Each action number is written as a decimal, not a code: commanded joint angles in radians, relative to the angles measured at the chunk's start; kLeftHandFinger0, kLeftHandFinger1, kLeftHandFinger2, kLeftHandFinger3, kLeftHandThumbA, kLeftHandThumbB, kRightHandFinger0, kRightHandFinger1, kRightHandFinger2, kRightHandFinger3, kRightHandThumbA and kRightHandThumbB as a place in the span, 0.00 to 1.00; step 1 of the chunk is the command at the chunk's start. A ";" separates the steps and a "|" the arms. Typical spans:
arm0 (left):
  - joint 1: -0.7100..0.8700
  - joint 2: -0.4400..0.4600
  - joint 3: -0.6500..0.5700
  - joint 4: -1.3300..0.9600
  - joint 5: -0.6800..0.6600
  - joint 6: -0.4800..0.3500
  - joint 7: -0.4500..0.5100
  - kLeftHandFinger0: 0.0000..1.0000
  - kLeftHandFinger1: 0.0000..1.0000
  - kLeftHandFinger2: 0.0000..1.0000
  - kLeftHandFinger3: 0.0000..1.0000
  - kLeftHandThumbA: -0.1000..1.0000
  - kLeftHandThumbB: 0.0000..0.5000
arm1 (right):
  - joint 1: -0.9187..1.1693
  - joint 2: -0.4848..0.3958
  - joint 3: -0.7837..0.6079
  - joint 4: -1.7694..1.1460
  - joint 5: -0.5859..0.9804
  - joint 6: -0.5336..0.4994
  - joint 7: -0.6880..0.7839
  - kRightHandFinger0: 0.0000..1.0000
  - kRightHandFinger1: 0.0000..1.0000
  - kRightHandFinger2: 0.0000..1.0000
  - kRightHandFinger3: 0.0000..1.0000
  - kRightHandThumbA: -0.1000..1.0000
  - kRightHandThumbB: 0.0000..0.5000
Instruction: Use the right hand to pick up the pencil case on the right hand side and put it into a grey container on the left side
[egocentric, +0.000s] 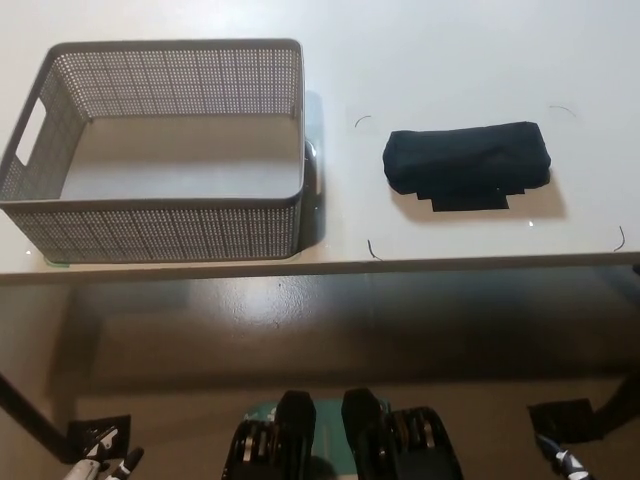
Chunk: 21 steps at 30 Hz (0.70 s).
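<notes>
The black pencil case (467, 158) lies lengthwise on the right half of the white table (420, 70), with a flat black flap sticking out under its near side. On the left stands the grey perforated container (160, 235), empty, with a handle slot in its left wall. Only a sliver of my white left hand (100, 467) shows at the bottom left edge, below the table's front edge. A small part of my white right hand (563, 460) shows at the bottom right edge. Both hands are low and far from the case.
The table's front edge (320, 268) runs across the picture below the container and the case. Thin corner marks (372, 250) on the tabletop frame the spot around the case. A gap of bare table separates the container from the case.
</notes>
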 joint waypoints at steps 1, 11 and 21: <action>-0.011 0.039 0.013 -0.014 0.025 -0.100 0.013 1.00 1.00 1.00 1.00 1.00 0.54 | 0.085 -0.073 -0.114 -0.417 -0.107 -0.012 -0.043 1.00 1.00 1.00 1.00 1.00 0.81; -0.011 0.040 0.013 -0.015 0.026 -0.094 0.011 1.00 1.00 1.00 1.00 1.00 0.56 | 0.141 -0.058 -0.226 -0.729 -0.116 0.010 -0.036 1.00 1.00 1.00 1.00 0.98 0.81; -0.011 0.055 0.002 -0.021 0.043 -0.088 -0.001 1.00 1.00 1.00 1.00 1.00 0.56 | 0.009 -0.145 -0.321 -0.842 -0.209 0.133 0.041 1.00 1.00 1.00 1.00 1.00 0.94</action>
